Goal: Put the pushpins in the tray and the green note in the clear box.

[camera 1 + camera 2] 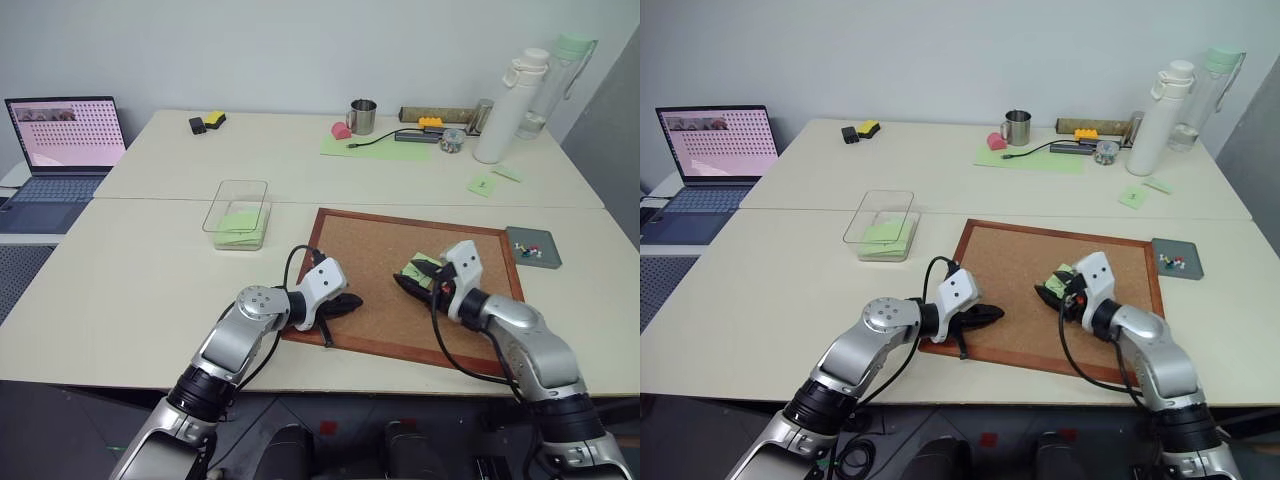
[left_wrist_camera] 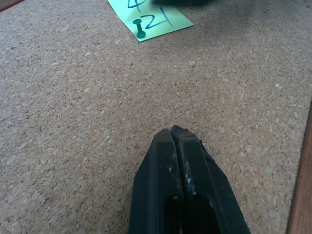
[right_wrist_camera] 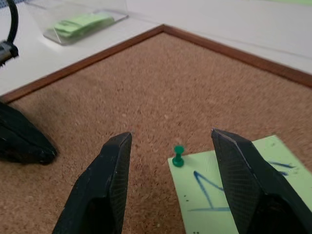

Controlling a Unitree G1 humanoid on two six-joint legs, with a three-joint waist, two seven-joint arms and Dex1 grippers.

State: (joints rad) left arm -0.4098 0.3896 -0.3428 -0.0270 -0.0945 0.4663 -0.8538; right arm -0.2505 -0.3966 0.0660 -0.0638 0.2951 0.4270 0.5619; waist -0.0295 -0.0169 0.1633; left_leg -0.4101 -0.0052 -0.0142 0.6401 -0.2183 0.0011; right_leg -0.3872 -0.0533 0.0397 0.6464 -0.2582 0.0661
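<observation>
A green note [image 3: 234, 195] with dark scribbles lies on the cork board [image 1: 370, 260], held down at one corner by a green pushpin [image 3: 178, 157]. My right gripper [image 3: 170, 139] hovers open just over that corner, with the pin between its fingers but untouched. My left gripper [image 1: 350, 300] is shut and empty, low over the board's left part and pointing toward the note [image 2: 151, 19]. The dark-grey tray [image 1: 545, 258] sits right of the board with a few pushpins [image 1: 528, 249] in it. The clear box [image 1: 238, 213], left of the board, holds green paper.
A laptop [image 1: 62, 150] stands at the far left. Along the back of the table are a metal mug [image 1: 362, 116], a large green sheet [image 1: 375, 146], a white bottle [image 1: 505, 105], a clear bottle [image 1: 555, 85] and two small green notes [image 1: 492, 180].
</observation>
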